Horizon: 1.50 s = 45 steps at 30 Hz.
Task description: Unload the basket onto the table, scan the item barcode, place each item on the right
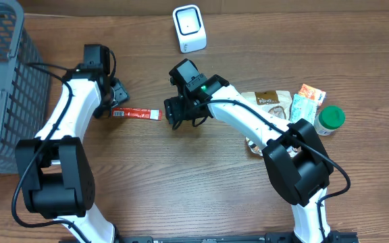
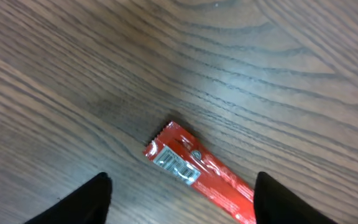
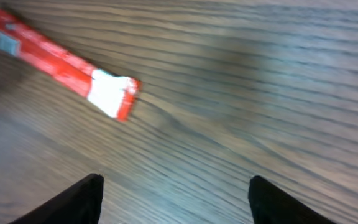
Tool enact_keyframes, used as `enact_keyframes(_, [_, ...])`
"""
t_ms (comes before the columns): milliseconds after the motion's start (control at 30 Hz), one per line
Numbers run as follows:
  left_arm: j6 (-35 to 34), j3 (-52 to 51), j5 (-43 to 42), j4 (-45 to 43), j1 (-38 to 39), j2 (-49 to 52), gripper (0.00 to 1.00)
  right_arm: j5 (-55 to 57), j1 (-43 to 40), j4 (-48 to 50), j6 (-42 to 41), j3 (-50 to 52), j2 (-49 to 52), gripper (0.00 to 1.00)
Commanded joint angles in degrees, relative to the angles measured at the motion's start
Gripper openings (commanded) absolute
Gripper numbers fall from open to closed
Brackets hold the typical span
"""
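Observation:
A slim red packet (image 1: 137, 113) lies flat on the wooden table between my two grippers. In the left wrist view its barcode label (image 2: 178, 165) faces up near the sealed end, and the packet (image 2: 219, 186) runs down to the right, between my fingers. My left gripper (image 2: 182, 180) is open over that end, at the packet's left tip in the overhead view (image 1: 110, 108). My right gripper (image 1: 175, 116) stands open just off the packet's right end with nothing between its fingers (image 3: 174, 179); the packet (image 3: 55, 59), with a white patch at its end, lies beyond them at upper left.
The white scanner (image 1: 189, 28) stands at the back centre. A grey mesh basket (image 1: 2, 81) fills the left edge. At the right lie a brown pouch (image 1: 269, 104), a pale packet (image 1: 308, 101) and a green-lidded jar (image 1: 330, 120).

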<state>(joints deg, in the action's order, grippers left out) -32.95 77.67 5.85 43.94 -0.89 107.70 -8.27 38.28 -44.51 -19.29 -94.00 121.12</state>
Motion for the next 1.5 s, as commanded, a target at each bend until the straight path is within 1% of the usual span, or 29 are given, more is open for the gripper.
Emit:
enact_keyframes(0, [-3.1, -3.9, 0.0, -3.3, -0.2, 0.8, 0.58, 6.3, -0.1, -0.9, 0.2, 0.3, -1.3, 0.76])
enact_keyframes(167, [-3.3, -7.7, -0.4, -8.7, -0.2, 0.8, 0.57, 6.8, -0.2, -1.6, 0.2, 0.3, -1.3, 0.76])
enact_keyframes(267, [-3.3, -9.4, -1.5, -11.9, -0.2, 0.8, 0.53, 6.8, -0.2, -2.0, 0.2, 0.3, -1.3, 0.77])
enact_keyframes(400, [-3.5, -10.7, -3.0, -13.7, -0.1, 0.8, 0.51, 6.8, -0.2, -2.2, 0.2, 0.3, -1.3, 0.77])
enact_keyframes(467, [-3.5, -11.7, -2.8, -14.6, 0.5, 0.9, 0.51, 6.7, -0.4, -2.5, 0.2, 0.3, -1.3, 0.80])
enact_keyframes(633, [-3.6, -12.3, -2.9, -14.6, 1.8, 2.2, 0.47, 6.7, -1.5, -4.2, 0.2, 0.3, -1.3, 0.80])
enact_keyframes(767, [-3.5, -12.3, -3.4, -14.2, 3.3, 3.8, 0.48, 6.2, -3.1, -5.7, 0.2, 0.3, -1.3, 0.81])
enact_keyframes(833, [-3.5, -12.3, -4.5, -14.3, 4.4, 5.4, 0.48, 4.1, -4.4, -6.5, 0.2, 0.3, -1.3, 0.80])
enact_keyframes(967, [-3.0, -12.2, -4.6, -14.3, 5.4, 6.0, 0.47, 2.8, -6.1, -7.8, 0.2, 0.3, -1.3, 0.80])
enact_keyframes(1000, [-3.0, -11.9, -5.2, -13.9, 5.4, 5.9, 0.47, 2.8, -6.5, -8.2, 0.2, 0.3, -1.3, 0.80])
enact_keyframes(1033, [-3.0, -11.6, -7.8, -13.4, 5.5, 5.9, 0.45, 2.8, -7.2, -8.9, 0.2, 0.3, -1.3, 0.80])
enact_keyframes(1200, [-3.1, -11.6, -16.1, -11.8, 6.5, 5.9, 0.45, 2.6, -9.1, -10.6, 0.2, 0.3, -1.3, 0.80])
enact_keyframes(1233, [-3.1, -11.6, -16.5, -11.3, 7.3, 5.9, 0.44, 2.6, -9.3, -10.9, 0.2, 0.3, -1.3, 0.80])
enact_keyframes(1333, [-3.1, -11.6, -16.4, -10.4, 9.8, 5.9, 0.40, 2.6, -9.7, -11.6, 0.2, 0.3, -1.3, 0.79])
enact_keyframes(1400, [-3.1, -11.6, -16.4, -9.8, 11.5, 5.9, 0.41, 2.6, -10.0, -12.1, 0.2, 0.3, -1.3, 0.72])
enact_keyframes(1433, [-3.1, -11.6, -16.3, -9.6, 12.2, 5.9, 0.45, 2.6, -10.1, -12.3, 0.2, 0.3, -1.3, 0.69])
enact_keyframes(1467, [-3.5, -11.6, -16.1, -9.4, 13.1, 5.9, 0.47, 2.6, -10.3, -12.7, 0.2, 0.3, -1.3, 0.68])
